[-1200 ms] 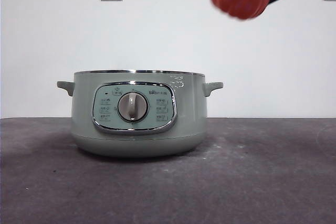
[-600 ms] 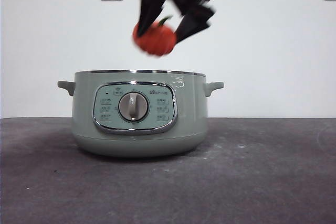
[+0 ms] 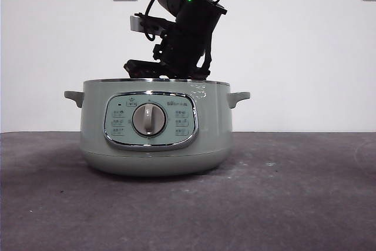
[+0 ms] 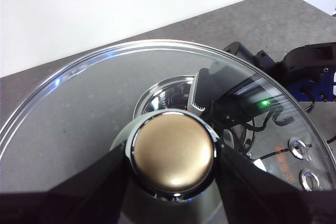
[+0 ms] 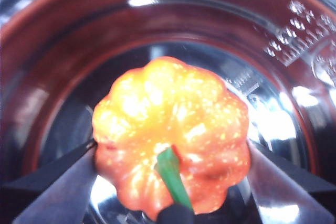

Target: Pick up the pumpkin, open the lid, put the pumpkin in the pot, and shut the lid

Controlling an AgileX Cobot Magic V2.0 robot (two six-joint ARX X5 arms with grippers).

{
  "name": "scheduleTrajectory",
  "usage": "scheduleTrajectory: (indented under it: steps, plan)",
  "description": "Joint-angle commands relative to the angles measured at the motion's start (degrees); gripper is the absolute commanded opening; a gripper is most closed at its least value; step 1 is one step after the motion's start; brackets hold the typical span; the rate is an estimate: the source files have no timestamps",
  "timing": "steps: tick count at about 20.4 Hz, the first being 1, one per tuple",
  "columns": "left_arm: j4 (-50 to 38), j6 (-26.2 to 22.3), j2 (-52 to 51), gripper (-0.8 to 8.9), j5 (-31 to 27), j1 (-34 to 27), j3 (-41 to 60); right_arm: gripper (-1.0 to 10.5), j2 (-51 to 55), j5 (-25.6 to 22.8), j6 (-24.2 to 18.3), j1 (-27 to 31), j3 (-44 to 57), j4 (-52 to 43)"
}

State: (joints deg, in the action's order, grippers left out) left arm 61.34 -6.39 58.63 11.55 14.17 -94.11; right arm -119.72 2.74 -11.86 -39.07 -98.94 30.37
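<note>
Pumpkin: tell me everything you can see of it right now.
The pumpkin is small, glossy, orange-red and ribbed, with a green stem. It looks like plastic. The right gripper is shut on it, one of the fingers against each flank. It sits inside the pot, above the shiny metal bottom; whether it touches the bottom is unclear. The front view hides it.

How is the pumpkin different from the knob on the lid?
The pumpkin is orange-red and ribbed, with a green stem; the lid's knob is smooth, round and shiny, with no stem. The pumpkin is down inside the pot, over its shiny metal bottom, while the knob tops the glass lid, held up off the pot. The right hand grips the pumpkin; the left hand grips the knob. Both are roundish and pinched between two black jaws.
</note>
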Motion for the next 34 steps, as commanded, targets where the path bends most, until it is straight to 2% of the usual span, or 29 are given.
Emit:
scheduleTrajectory:
  steps: [1,3,4,8,10,14,17,19,21,27,34]
  plan:
    - [-2.5,0.3,-0.7,-0.12,0.9,-0.2,-0.8,0.6,-1.4,-0.1,-0.4,-0.1,0.0,0.4]
    - [-2.2,0.3,-0.7,-0.12,1.0,0.0,-0.8,3.9,-1.4,-0.1,-0.1,-0.1,0.0,1.7]
    - [-1.9,0.3,-0.7,-0.12,1.0,0.0,-0.8,4.4,-1.4,-0.1,0.0,-0.1,0.0,2.2]
    - [-1.2,0.3,-0.7,-0.13,2.5,0.0,-0.8,4.5,-1.4,-0.2,0.4,-0.1,0.0,2.9]
    - [-1.3,0.3,-0.7,-0.13,3.7,0.1,-0.8,6.0,-0.9,-0.4,0.5,-0.1,-0.1,2.8]
    - [-1.6,0.3,-0.7,-0.12,3.7,0.1,-0.8,6.0,3.8,-0.4,0.9,0.0,-1.7,3.3]
    - [-3.9,0.3,0.2,-0.13,3.7,0.1,-0.8,6.0,14.4,-8.1,3.9,0.6,-1.7,7.5]
    - [-3.7,0.0,3.4,-0.12,3.9,0.3,-0.8,6.0,23.4,-12.7,8.3,2.3,-1.7,12.1]
    - [-4.5,-1.2,7.0,-0.12,3.9,1.7,-0.8,6.0,31.4,-12.8,11.0,4.0,-1.7,15.0]
    - [-12.2,-1.5,18.5,-0.12,3.9,5.8,-0.8,6.0,47.3,-11.6,11.0,4.5,-1.7,20.0]
    - [-17.5,-3.1,28.2,-0.09,3.7,8.9,-0.8,6.0,53.3,-10.1,11.4,4.4,-1.7,25.6]
